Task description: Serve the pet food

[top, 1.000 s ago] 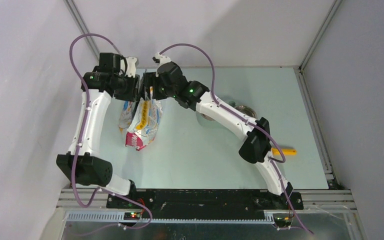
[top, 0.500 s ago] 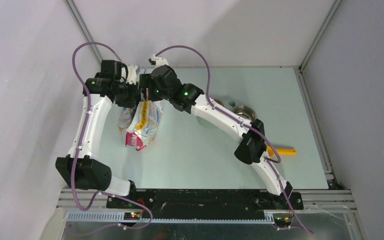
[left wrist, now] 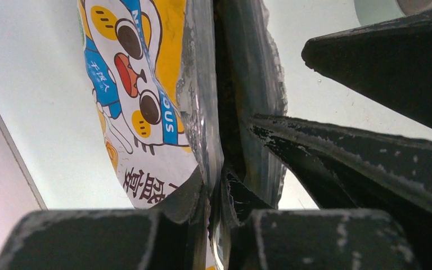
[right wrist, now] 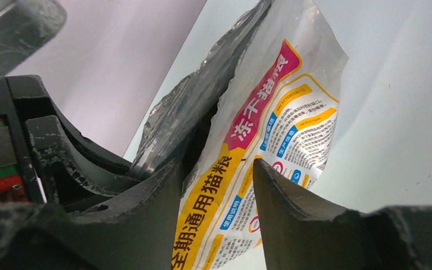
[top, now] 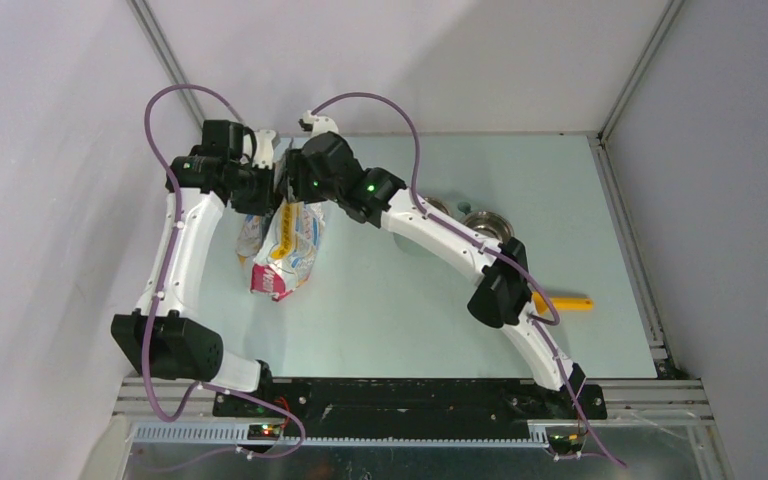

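Observation:
The pet food is hidden inside the white printed foil bag (top: 285,250), which stands at the back left of the table with its torn mouth up. My left gripper (top: 266,190) is at that mouth. In the left wrist view it (left wrist: 216,194) is shut on the bag's (left wrist: 146,84) cartoon-printed wall. My right gripper (top: 296,190) is right beside it. In the right wrist view it (right wrist: 218,174) straddles the other wall of the bag (right wrist: 281,112), its jaws apart with the yellow-striped panel between them. Only a dark gap shows between the two walls.
Two metal bowls (top: 485,222) (top: 438,207) sit at the back right, partly under the right arm. A yellow scoop handle (top: 568,302) pokes out from behind the right arm's elbow. The enclosure walls stand close behind and to the left of the bag.
The left jaws have closed onto the bag's wall. The right gripper has stayed at the bag's mouth and its jaws have narrowed around the other wall.

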Motion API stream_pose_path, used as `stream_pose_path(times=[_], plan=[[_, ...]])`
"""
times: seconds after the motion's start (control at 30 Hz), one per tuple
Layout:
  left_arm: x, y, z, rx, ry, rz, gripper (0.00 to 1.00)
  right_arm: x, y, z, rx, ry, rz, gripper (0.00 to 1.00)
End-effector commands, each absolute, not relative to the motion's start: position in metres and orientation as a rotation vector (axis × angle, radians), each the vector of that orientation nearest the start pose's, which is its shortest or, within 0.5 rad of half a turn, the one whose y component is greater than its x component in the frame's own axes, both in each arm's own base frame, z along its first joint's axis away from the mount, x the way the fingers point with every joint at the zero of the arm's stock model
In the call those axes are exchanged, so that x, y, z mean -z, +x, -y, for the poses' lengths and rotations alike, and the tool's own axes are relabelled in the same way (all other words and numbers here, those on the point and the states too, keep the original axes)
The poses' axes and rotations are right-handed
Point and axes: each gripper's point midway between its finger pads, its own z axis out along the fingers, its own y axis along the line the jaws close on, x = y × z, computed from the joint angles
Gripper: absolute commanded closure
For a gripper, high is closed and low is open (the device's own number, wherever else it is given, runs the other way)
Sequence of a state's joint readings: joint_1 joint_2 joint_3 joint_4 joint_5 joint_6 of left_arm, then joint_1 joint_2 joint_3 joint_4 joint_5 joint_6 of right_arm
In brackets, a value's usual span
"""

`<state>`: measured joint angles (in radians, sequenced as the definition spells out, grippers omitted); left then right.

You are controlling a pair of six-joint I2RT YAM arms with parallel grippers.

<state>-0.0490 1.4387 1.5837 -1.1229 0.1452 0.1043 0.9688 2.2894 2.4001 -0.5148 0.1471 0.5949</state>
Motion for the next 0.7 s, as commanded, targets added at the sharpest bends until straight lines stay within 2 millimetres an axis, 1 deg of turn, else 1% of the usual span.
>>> stream_pose_path(times=[0.0, 0.1, 0.2, 0.27, 0.33, 0.4, 0.57, 0.63, 0.67], plan=[[-0.264, 0.328, 0.042, 0.2, 0.237, -2.428, 0.86, -0.268, 0.383, -0.522, -0.803, -0.284, -2.04, 0.5], [-0.267, 0.332, 0.045, 0.199, 0.242, -2.422, 0.87, -0.274, 0.392, -0.515, -0.786, -0.282, -2.019, 0.57], [-0.268, 0.332, 0.051, 0.231, 0.255, -2.415, 0.89, -0.267, 0.394, -0.512, -0.782, -0.294, -2.037, 0.59], [-0.27, 0.331, 0.059, 0.267, 0.263, -2.406, 0.9, -0.259, 0.391, -0.513, -0.798, -0.31, -2.06, 0.57], [-0.274, 0.328, 0.067, 0.292, 0.28, -2.389, 0.91, -0.246, 0.384, -0.516, -0.809, -0.323, -2.096, 0.53], [-0.277, 0.327, 0.071, 0.292, 0.292, -2.37, 0.91, -0.24, 0.378, -0.52, -0.829, -0.334, -2.118, 0.51], [-0.275, 0.328, 0.065, 0.227, 0.305, -2.357, 0.94, -0.237, 0.37, -0.528, -0.886, -0.348, -2.135, 0.5], [-0.273, 0.329, 0.062, 0.208, 0.308, -2.362, 0.94, -0.242, 0.366, -0.532, -0.942, -0.354, -2.132, 0.5], [-0.271, 0.329, 0.062, 0.201, 0.308, -2.366, 0.95, -0.247, 0.361, -0.538, -1.012, -0.368, -2.127, 0.51]])
